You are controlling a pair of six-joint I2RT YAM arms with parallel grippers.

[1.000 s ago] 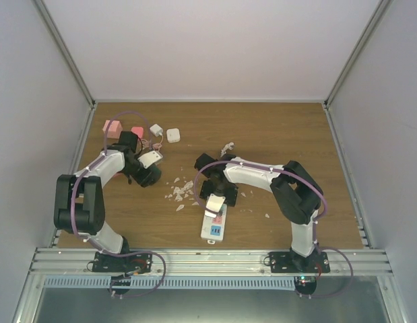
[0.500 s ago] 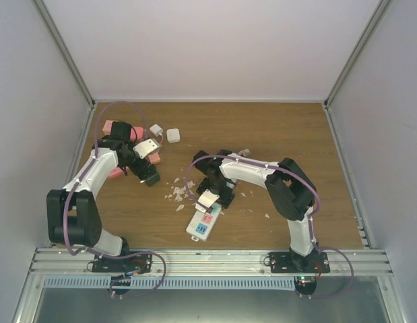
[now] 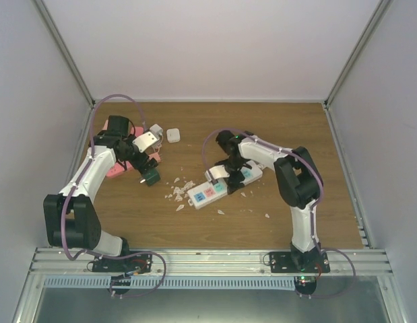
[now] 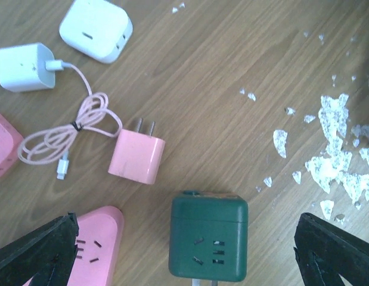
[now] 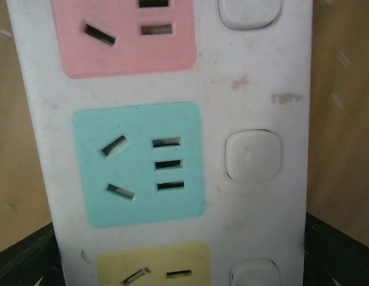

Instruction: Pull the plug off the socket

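The socket (image 3: 205, 195) is a long white power strip lying diagonally at mid-table. My right gripper (image 3: 230, 176) is clamped across its width. In the right wrist view its pink, blue-green and yellow outlet faces have bare slots, and the socket (image 5: 256, 77) fills the gap in my right gripper (image 5: 178, 256) from one dark finger to the other. At the back left my left gripper (image 3: 149, 176) stands open over a dark green cube plug (image 4: 208, 235). The cube lies on the wood between the wide-apart fingers (image 4: 35, 253) and touches neither.
By the green cube lie a pink power strip (image 4: 95, 244), a pink charger (image 4: 136, 156), and two white chargers, one with a coiled pink cable (image 4: 59, 140). White flakes (image 4: 336, 161) litter the wood between the arms. Cage walls close in both sides.
My left gripper opened and rose, leaving the green cube on the wood. My right arm carried the socket back and rightward, turning it from upright to diagonal.
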